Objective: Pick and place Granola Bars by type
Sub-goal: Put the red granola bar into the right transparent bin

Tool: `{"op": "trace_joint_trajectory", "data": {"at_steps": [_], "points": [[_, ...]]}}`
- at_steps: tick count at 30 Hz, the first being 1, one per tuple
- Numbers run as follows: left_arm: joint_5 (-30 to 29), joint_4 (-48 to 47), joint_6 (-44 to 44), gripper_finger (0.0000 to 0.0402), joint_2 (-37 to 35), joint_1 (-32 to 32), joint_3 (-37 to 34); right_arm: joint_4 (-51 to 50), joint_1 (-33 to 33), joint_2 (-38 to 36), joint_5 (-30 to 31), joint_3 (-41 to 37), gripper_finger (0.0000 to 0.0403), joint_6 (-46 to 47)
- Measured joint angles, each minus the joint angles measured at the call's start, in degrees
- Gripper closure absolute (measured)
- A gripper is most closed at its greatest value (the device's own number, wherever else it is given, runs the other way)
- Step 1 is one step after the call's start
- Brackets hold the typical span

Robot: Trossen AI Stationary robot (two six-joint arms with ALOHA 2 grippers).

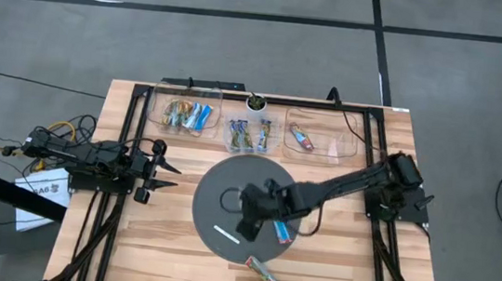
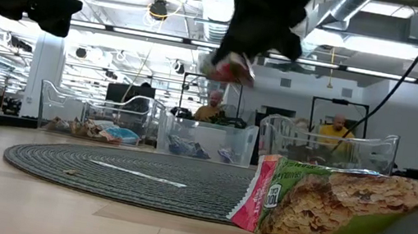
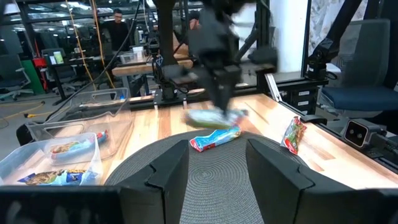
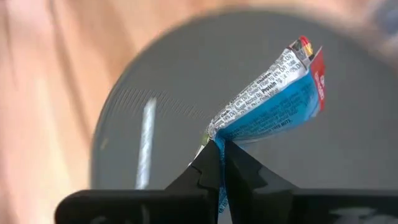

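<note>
Pinching a blue granola bar [image 4: 273, 102], right end effector [image 4: 219, 149]; bar's lower end hidden

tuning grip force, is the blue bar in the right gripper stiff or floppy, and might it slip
Probably floppy: the blue bar is pinched around its middle by the right gripper and its wrapper creases there. Likely light, since that thin pinch alone carries it above the mat. The shiny film could slip from so little grip.

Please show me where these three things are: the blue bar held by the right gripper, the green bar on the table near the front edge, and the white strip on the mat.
blue bar [image 4: 273, 106]: right wrist view, wrapper middle.
green bar [image 1: 264, 273]: high view, wrapper middle.
white strip [image 1: 226, 234]: high view, strip middle.
</note>
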Motion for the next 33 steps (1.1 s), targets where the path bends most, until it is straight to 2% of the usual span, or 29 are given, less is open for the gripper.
{"op": "trace_joint_trajectory", "data": {"at_steps": [6,14,25,33], "points": [[0.01,0.00,0.01,0.0248,0.01,-0.02,0.00,-3.13,-4.22,-3.66,10.93,0.15,0.0402,-5.05],[0.01,0.00,0.01,0.0248,0.01,0.00,0.00,-14.09,-9.06,-10.26,23.81,0.11,0.0402,-6.18],[0.01,0.00,0.01,0.0248,0.01,-0.01,0.00,-32.89,-19.39,-17.00,27.81,0.11,0.0403,-6.95],[-0.01,0.00,0.01,0.0248,0.01,0.00,0.00,-36.84,-27.78,-17.79,28.03,-1.07,0.0403,-11.92]]}}
